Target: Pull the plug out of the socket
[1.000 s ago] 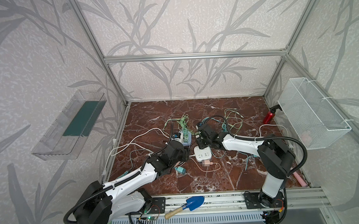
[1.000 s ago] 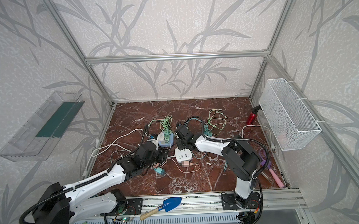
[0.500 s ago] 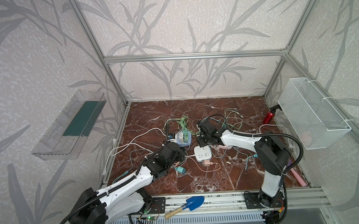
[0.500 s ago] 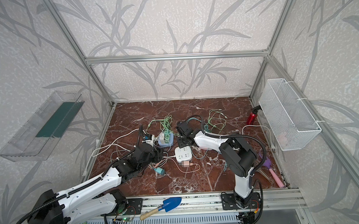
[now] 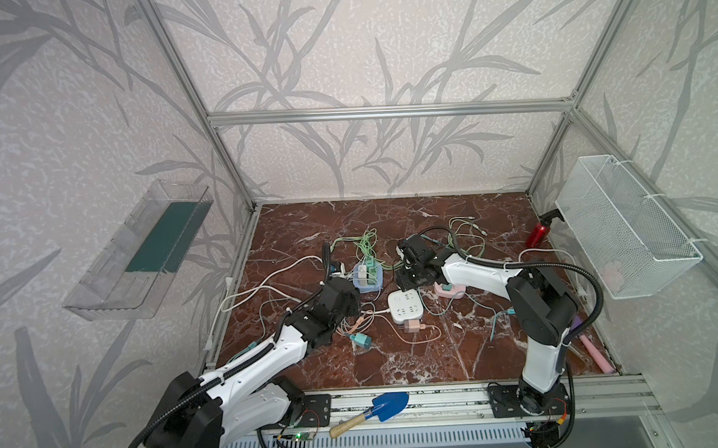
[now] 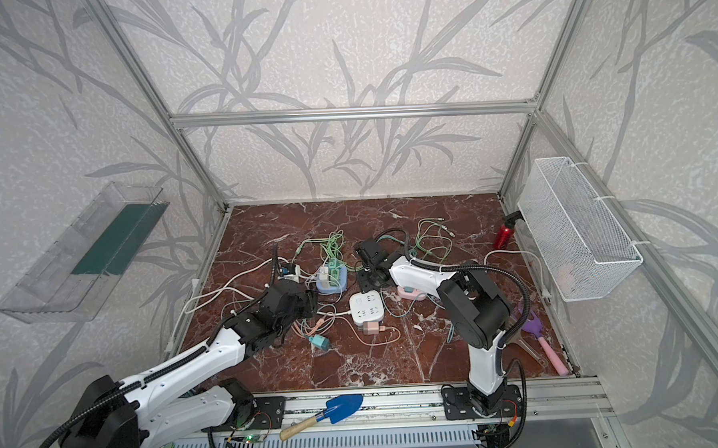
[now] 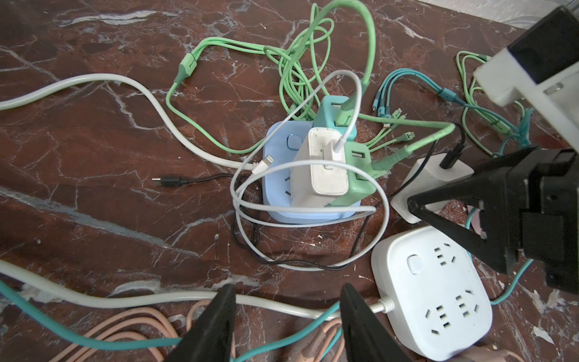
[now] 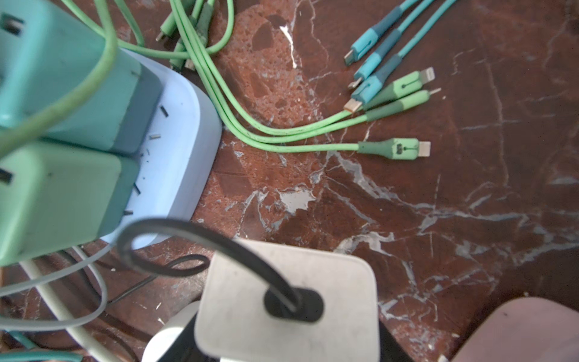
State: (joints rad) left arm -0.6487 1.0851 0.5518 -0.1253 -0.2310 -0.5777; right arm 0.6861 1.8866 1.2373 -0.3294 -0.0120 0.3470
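- The left gripper point(image 7: 286, 326) is seen with its jaws apart above the marble floor point(image 5: 348, 217). Nothing is held, and a white lead and a teal one are crossed beneath the gap.
- Just beyond it, the blue socket block point(image 7: 275, 191) is loaded with three upright chargers: a white charger point(image 7: 322, 166), a teal charger point(image 7: 329, 117) and a green charger point(image 7: 360, 185) (green cables are tangled over and behind them).
- Nearer the front rail, the white socket block point(image 5: 404, 306) is laid flat, with a pink charger point(image 5: 412, 326) set against its near edge.
- The white plug point(image 8: 338, 288), with a black lead fitted in its top, is clamped between the fingers of the right gripper point(image 8: 288, 344). It is held close beside the blue socket block and apart from the white one. Whether it rests on the floor cannot be told.
- At the far right, a red bottle point(image 5: 536, 234) is seen just beside the wire basket point(image 5: 640, 221) hung on the wall.
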